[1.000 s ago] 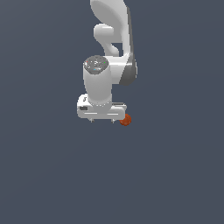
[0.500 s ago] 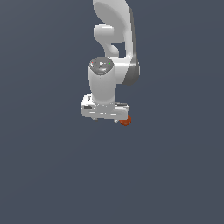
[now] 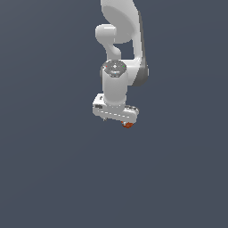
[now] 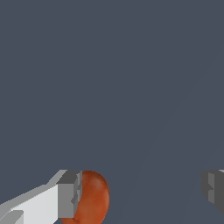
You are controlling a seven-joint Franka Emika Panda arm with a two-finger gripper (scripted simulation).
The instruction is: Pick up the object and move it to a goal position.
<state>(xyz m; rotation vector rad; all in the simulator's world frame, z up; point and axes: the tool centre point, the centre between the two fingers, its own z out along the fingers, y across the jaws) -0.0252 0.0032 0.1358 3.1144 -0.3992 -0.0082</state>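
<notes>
The orange-red ball point(image 3: 128, 125) lies on the dark grey floor, partly hidden under the gripper's end on the exterior view's right. My white gripper point(image 3: 116, 120) points down over it. In the wrist view the gripper point(image 4: 141, 192) is open wide. The ball point(image 4: 92, 197) sits beyond the fingertips, partly hidden behind one finger point(image 4: 69, 194), while the other finger point(image 4: 212, 186) stands far from it. The gripper holds nothing.
The flat dark grey floor point(image 3: 53, 169) runs all around. The white arm point(image 3: 122, 26) rises above the gripper toward the top of the exterior view. No other objects show.
The gripper has moved toward the exterior view's right, coming over the ball. The ball has stayed in place.
</notes>
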